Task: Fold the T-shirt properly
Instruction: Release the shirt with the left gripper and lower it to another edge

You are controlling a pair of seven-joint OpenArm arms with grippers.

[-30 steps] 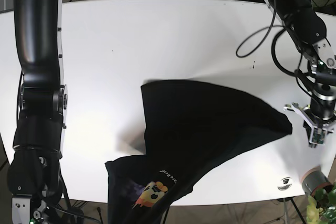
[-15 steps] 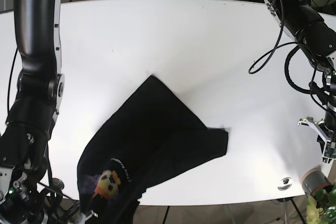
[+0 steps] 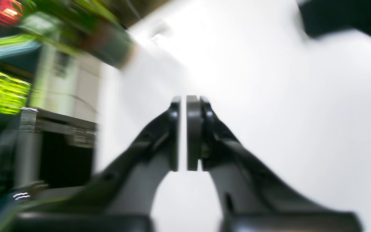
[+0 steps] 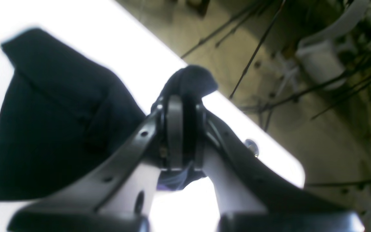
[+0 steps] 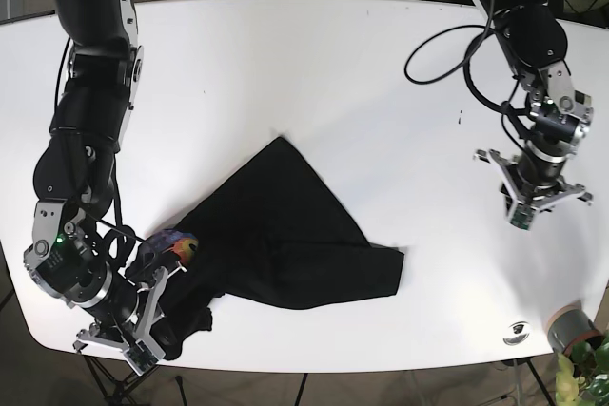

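Note:
The black T-shirt (image 5: pixel 285 235) lies crumpled on the white table (image 5: pixel 314 64), left of middle, with a colourful print (image 5: pixel 179 244) showing at its left edge. My right gripper (image 4: pixel 185 103) is shut on a bunched fold of the shirt (image 4: pixel 188 79); the rest of it (image 4: pixel 53 122) spreads to the right. In the base view this gripper (image 5: pixel 162 316) is at the shirt's lower left corner near the front edge. My left gripper (image 3: pixel 183 100) is shut and empty over bare table, far right of the shirt (image 5: pixel 533 199). A shirt corner (image 3: pixel 349 16) shows blurred at the top right.
A grey cup (image 5: pixel 569 325) beside a green plant and a small black-and-white disc (image 5: pixel 517 330) sit at the table's front right corner. Cables hang behind the far edge. The right wrist view looks past the table's front edge to the floor.
The right arm has moved down over the table with the shirt, which now lies partly on it instead of hanging over the front edge. The left arm has moved inward and back.

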